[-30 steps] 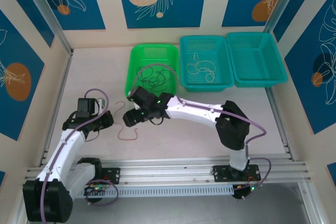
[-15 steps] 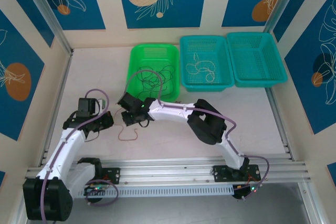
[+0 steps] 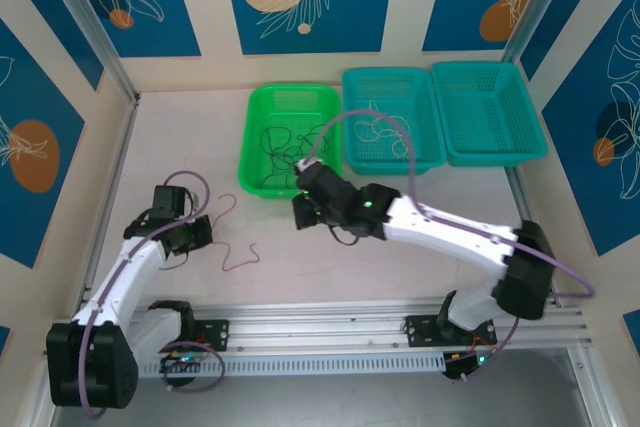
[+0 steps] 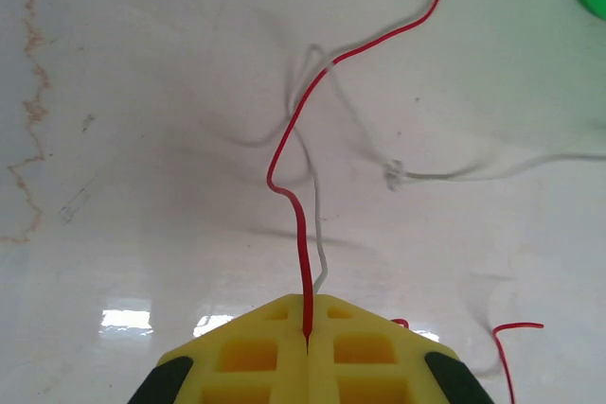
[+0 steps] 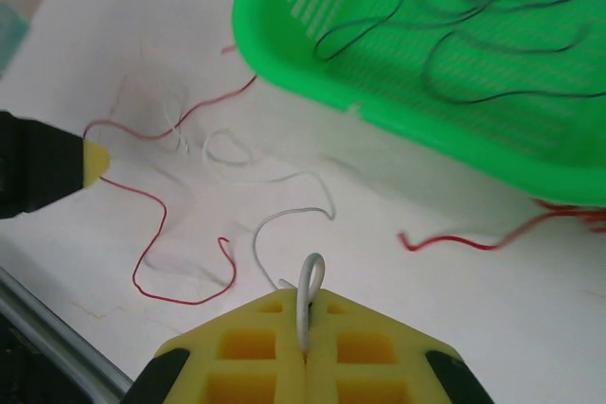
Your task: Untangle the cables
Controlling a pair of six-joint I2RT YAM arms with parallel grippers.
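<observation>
White tabletop (image 3: 300,267) bears the green basket (image 3: 291,90) at its far side, with black cables (image 3: 290,155) inside. At the left, the left gripper (image 4: 308,328) is clamped on the red cable (image 4: 271,177); near the basket, the right gripper (image 5: 305,333) pinches the whitish cable (image 5: 303,302).

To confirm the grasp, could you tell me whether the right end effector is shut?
Shut: the right end effector pinches a white cable.

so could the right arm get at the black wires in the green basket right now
Probably not yet: its end effector is shut on a white wire. The open green basket sits just beside it.
</observation>
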